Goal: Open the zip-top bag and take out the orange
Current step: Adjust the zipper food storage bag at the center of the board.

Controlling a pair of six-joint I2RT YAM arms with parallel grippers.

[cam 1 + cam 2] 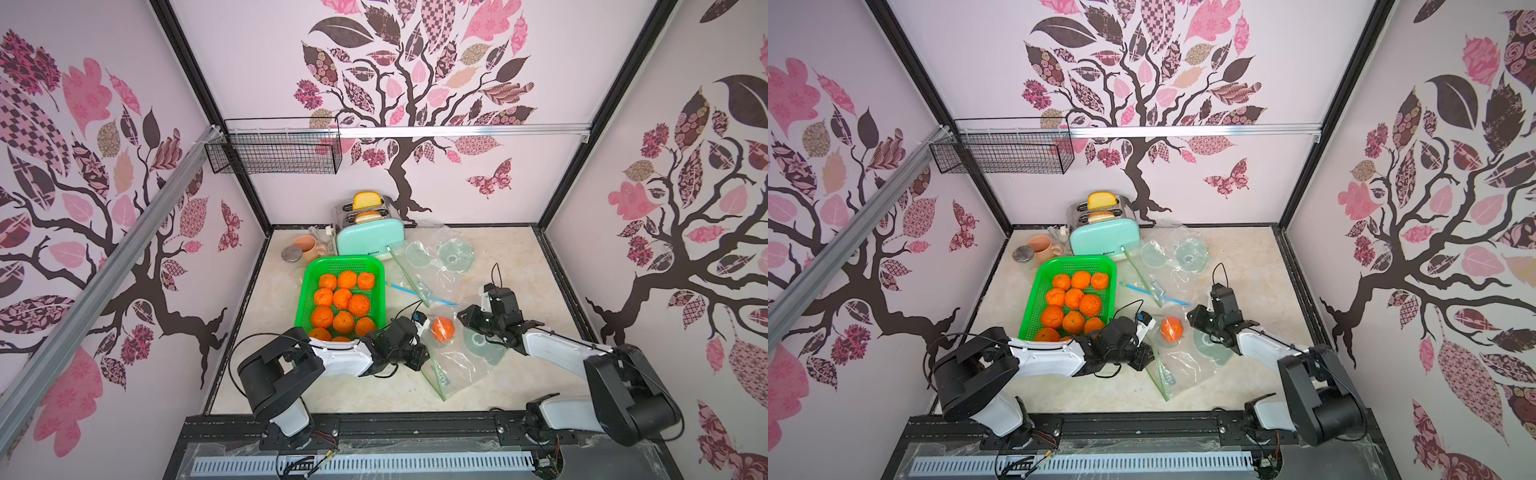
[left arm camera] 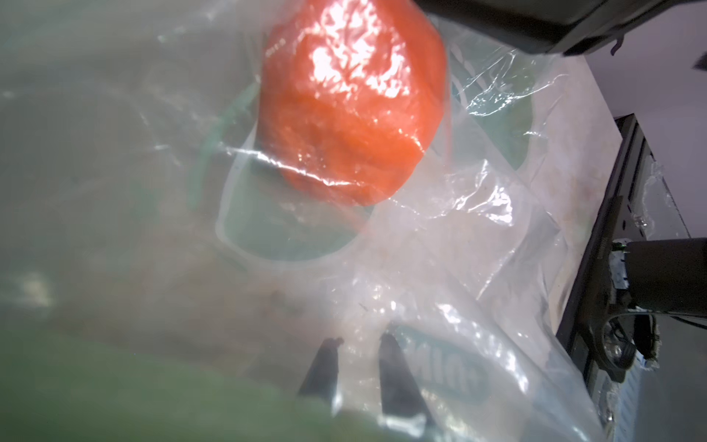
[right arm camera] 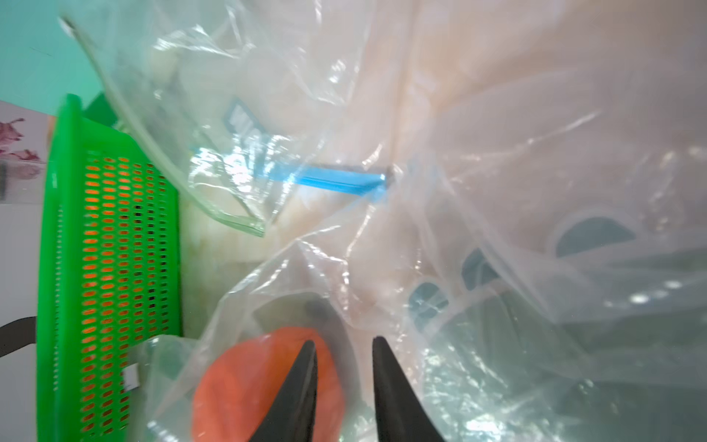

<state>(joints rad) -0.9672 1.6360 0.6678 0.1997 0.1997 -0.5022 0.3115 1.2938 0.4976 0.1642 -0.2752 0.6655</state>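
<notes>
orange (image 1: 442, 329) inside zip-top bag (image 1: 457, 374), lower centre in a top view. left gripper (image 2: 357, 367) at the bag's green zip edge, right gripper (image 3: 344, 382) opposite; both narrowly parted, grip undeterminable. open table (image 1: 365, 395) below.

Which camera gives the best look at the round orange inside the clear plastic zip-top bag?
The left wrist view: the round orange looms large through the clear plastic zip-top bag. Both top views show it small; the right wrist view crops it.
</notes>
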